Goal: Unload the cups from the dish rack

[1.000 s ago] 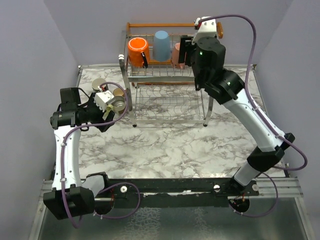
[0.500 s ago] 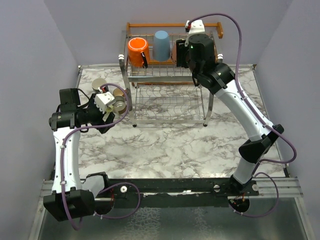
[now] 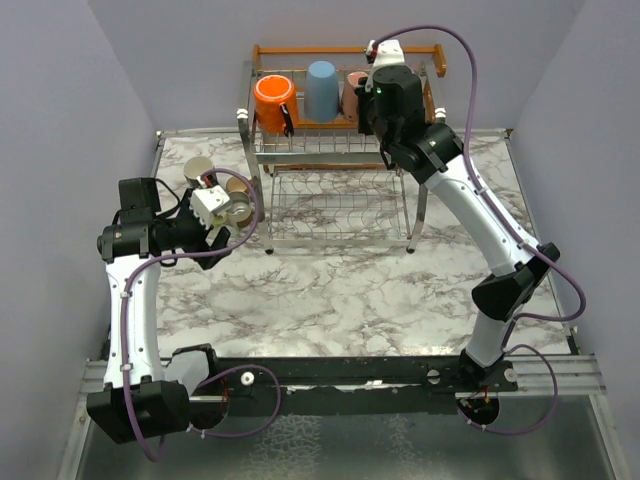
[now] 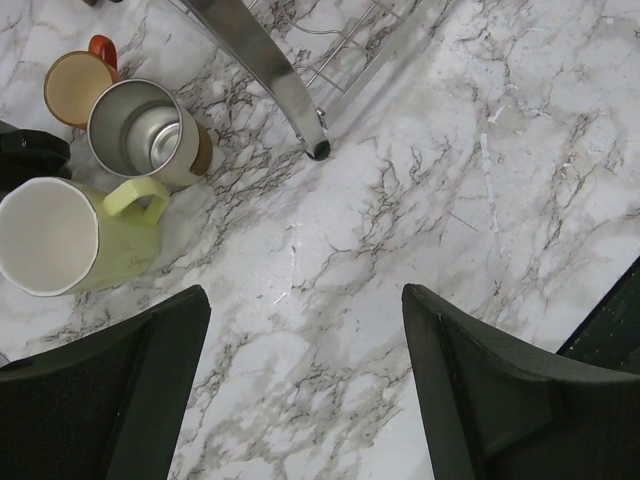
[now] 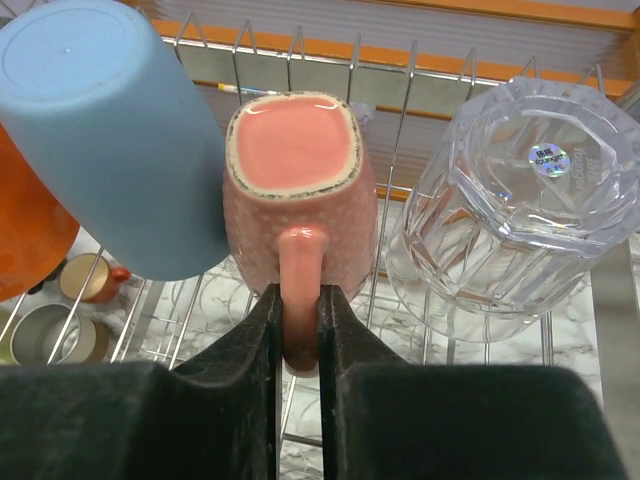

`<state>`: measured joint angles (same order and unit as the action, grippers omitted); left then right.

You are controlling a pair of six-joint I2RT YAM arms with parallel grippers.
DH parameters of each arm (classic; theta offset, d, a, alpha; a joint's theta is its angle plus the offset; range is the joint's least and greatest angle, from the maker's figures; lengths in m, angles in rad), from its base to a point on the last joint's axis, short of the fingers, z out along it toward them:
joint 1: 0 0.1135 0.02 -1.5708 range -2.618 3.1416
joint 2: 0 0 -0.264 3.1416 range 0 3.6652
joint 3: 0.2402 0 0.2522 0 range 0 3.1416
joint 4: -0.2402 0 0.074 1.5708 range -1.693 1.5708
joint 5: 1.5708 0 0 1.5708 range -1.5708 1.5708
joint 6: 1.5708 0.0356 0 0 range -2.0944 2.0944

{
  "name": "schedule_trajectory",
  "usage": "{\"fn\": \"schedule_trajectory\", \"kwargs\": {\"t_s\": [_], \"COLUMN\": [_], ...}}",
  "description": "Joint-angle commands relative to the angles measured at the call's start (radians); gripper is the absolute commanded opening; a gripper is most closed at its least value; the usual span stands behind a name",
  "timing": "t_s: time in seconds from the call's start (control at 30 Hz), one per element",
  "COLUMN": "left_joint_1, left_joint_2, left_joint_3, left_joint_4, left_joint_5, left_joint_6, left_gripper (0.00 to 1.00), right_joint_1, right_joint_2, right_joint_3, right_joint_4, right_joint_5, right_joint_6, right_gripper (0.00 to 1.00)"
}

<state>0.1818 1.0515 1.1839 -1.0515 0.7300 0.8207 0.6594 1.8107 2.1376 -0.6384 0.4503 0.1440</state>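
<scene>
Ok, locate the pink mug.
Right wrist view, centre: pink mug inverted in the dish rack between light blue cup and clear glass, handle pinched by right gripper.

Robot lab cell, mock kitchen. Evidence: plain lilac walls (image 3: 60,100) on three sides; marble-print table (image 3: 340,290); left arm (image 3: 135,300) and right arm (image 3: 480,220) bolted to rail (image 3: 340,368); loose purple cables (image 3: 472,75); rack (image 3: 330,205) holding cups (image 3: 322,90).

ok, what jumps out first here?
The right pincer is shut on the handle of the upside-down pink mug on the top tier of the dish rack, between a light blue cup and a clear glass. The left pincer hangs open over the marble table, near a pale yellow mug.
</scene>
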Motion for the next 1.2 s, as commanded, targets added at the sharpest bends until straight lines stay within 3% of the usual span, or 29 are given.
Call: {"fn": "schedule_trajectory", "kwargs": {"t_s": [0.0, 0.1, 0.3, 0.53, 0.87, 1.07, 1.17], "left_joint_1": [0.002, 0.002, 0.002, 0.002, 0.002, 0.002, 0.002], "left_joint_2": [-0.024, -0.024, -0.026, -0.044, -0.112, -0.178, -0.252], "left_joint_3": [0.029, 0.024, 0.028, 0.049, -0.001, -0.044, -0.124], "left_joint_4": [-0.045, -0.05, -0.065, -0.092, -0.046, -0.007, 0.169], "left_joint_5": [0.072, 0.085, 0.119, 0.187, 0.328, 0.467, 0.526], "left_joint_6": [0.042, 0.049, 0.062, 0.084, 0.104, 0.131, -0.017], "left_gripper": [0.8, 0.8, 0.8, 0.81, 0.85, 0.9, 0.92], "right_joint_1": [-0.004, -0.004, -0.004, -0.004, -0.004, -0.004, -0.004], "right_joint_2": [0.001, -0.028, -0.148, -0.332, -0.733, -0.875, -0.907], "right_joint_3": [0.064, 0.077, 0.016, -0.094, -0.64, -0.975, -1.145], "right_joint_4": [-0.013, 0.009, 0.113, 0.141, 0.323, 0.501, 0.675], "right_joint_5": [-0.013, -0.017, -0.061, -0.258, -0.556, -0.758, -0.832], "right_joint_6": [0.001, -0.006, 0.0, 0.126, 0.317, 0.513, 0.671], "right_gripper": [0.07, 0.01, 0.01, 0.01, 0.01, 0.01, 0.01]}}
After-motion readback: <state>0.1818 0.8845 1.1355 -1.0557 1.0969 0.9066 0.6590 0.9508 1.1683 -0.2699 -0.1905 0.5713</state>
